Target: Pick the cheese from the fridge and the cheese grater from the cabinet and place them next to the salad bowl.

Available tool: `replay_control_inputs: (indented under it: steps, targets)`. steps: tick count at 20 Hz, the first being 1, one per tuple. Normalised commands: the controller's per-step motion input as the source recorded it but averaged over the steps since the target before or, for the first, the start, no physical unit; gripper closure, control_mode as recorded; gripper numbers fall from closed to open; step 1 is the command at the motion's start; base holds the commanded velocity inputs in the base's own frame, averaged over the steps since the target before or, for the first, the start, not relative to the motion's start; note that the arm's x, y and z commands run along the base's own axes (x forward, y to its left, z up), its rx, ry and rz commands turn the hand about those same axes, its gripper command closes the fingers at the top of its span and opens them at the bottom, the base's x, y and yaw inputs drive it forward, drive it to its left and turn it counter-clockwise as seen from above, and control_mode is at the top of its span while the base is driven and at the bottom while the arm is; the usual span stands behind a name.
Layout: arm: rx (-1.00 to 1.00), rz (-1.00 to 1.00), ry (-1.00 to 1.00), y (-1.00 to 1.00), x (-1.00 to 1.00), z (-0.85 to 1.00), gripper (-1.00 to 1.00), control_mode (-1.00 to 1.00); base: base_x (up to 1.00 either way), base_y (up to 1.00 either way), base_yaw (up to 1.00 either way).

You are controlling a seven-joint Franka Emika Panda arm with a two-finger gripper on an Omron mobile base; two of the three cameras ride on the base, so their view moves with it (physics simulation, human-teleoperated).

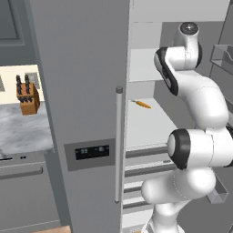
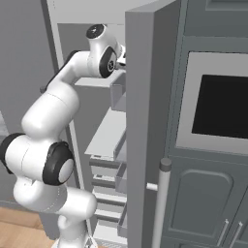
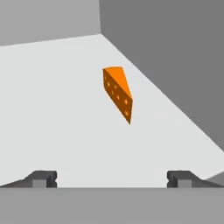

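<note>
The cheese (image 3: 118, 92), a small orange wedge with holes, lies on a white shelf (image 3: 52, 109) inside the fridge, near the corner of its grey walls. My gripper (image 3: 111, 178) is open and points at the wedge from a short way off, with nothing between its fingertips (image 3: 43, 177). The cheese sits ahead of the gap, slightly to the right. The fridge's left door (image 1: 82, 91) is closed, and its right door (image 2: 145, 121) is swung open. My arm (image 1: 200, 95) reaches into an upper shelf. A grey-blue wall cabinet (image 1: 11, 22) hangs at the far left. The cheese grater and salad bowl are out of view.
A thin orange item (image 1: 142, 104) lies on a lower fridge shelf, with drawers (image 1: 145, 168) beneath it. Door bins (image 1: 223, 57) line the open door. A knife block (image 1: 27, 98) stands on the marble counter (image 1: 22, 132) to the left. A built-in oven (image 2: 218, 106) is on the right.
</note>
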Motion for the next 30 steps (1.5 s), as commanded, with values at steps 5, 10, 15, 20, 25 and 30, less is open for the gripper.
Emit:
replay_control_inputs:
  steps: [5,10,15,20,25,30]
  targets:
    - [0.00,0.01,-0.13,-0.14,0.03,-0.14,-1.00,-1.00,0.00,0.00,0.00]
    - [0.00,0.00,-0.01,-0.20,0.11,-0.01,-1.00,-1.00,0.00,0.00,0.00]
    - [0.00,0.00,0.00,-0.01,0.30,0.00,-1.00,-1.00,0.00,0.00,0.00]
    - [0.00,0.00,0.00,-0.12,0.28,0.00,-1.00,-1.00,0.00,0.00,0.00]
    - [0.00,0.00,0.00,-0.21,0.18,0.00,-1.00,-1.00,0.00,0.00,0.00]
    - [0.00,0.01,0.00,-0.01,0.19,-0.02,-1.00,-1.00,0.00,0.00,0.00]
